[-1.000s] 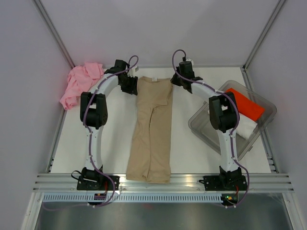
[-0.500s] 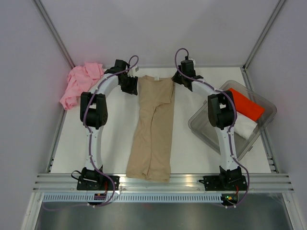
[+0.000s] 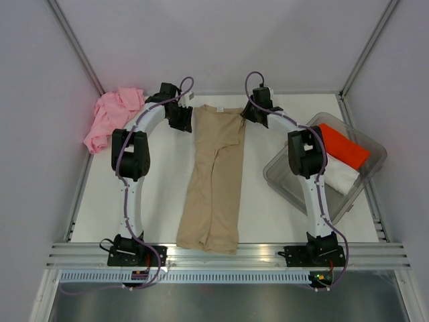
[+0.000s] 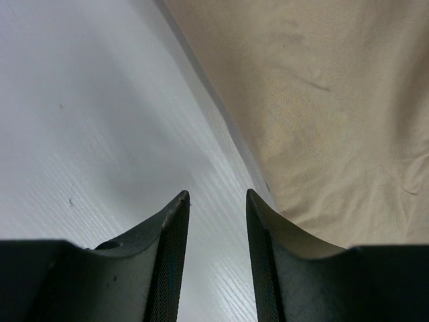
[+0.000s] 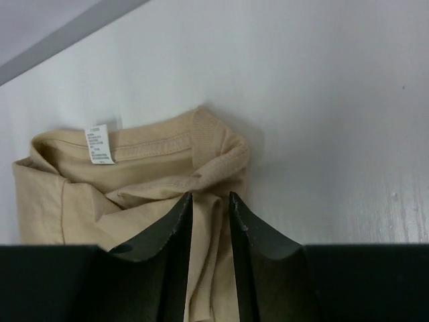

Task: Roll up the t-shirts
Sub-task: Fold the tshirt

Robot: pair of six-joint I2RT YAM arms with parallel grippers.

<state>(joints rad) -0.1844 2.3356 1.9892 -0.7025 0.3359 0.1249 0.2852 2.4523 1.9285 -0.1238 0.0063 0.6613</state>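
The tan t-shirt (image 3: 213, 181) lies folded into a long strip down the middle of the table, collar end at the far side. The pink t-shirt (image 3: 110, 117) sits bunched in the far left corner. My left gripper (image 3: 182, 121) hovers at the strip's far left edge. In the left wrist view it (image 4: 216, 194) is open over bare table, with the tan cloth (image 4: 322, 100) to its right. My right gripper (image 3: 252, 113) is at the far right collar corner. Its jaws (image 5: 210, 196) stand a little apart with a loose fold of tan cloth (image 5: 134, 181) between them.
A clear plastic bin (image 3: 281, 176) stands at the right, holding an orange cloth (image 3: 343, 144) and a white cloth (image 3: 342, 178). Grey walls and metal frame posts close the far side. A metal rail runs along the near edge by the arm bases.
The right gripper's jaws have parted from shut, and it has shifted slightly at the collar corner. The shirt's far right corner has spread a little to the right. The left arm has not moved.
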